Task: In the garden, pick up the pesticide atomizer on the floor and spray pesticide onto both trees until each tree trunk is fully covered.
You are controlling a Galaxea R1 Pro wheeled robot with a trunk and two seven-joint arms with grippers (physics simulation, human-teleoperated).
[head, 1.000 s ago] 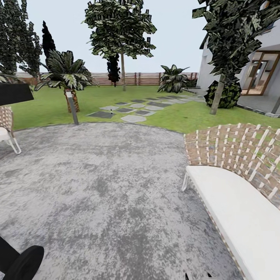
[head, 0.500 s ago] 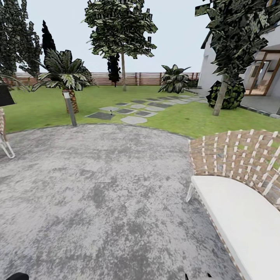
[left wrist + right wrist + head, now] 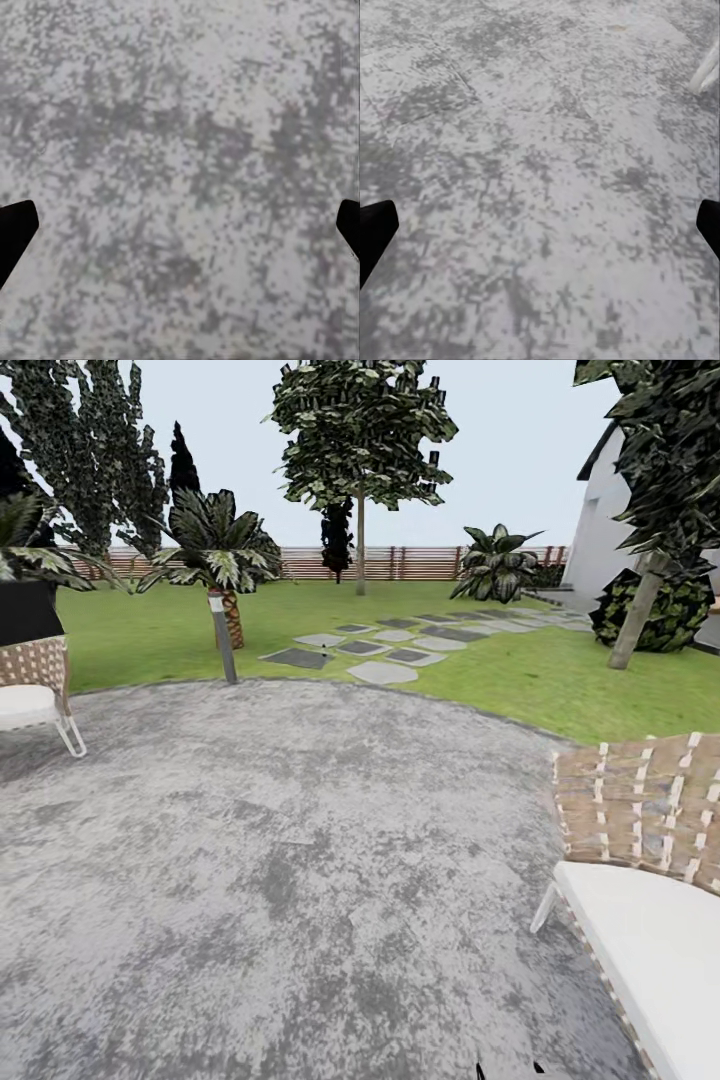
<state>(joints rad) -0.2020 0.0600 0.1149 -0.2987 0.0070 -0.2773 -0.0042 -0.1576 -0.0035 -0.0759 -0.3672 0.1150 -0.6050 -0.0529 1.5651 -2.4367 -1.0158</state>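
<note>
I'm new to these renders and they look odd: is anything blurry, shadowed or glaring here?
Head view: flat, even light, no glare, sharp mottled grey paving, blocky dark green tree canopy. Left wrist view: coarse, pixelated paving between black fingertips. Right wrist view: softly blurred paving, no distinct cast shadows.

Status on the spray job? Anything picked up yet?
Done: nothing visible. In hand: nothing; the left gripper and right gripper are open over grey paving. Left: find and pick up the atomizer, then spray both trunks, the far tree and the one by the house; both look bare.
</note>
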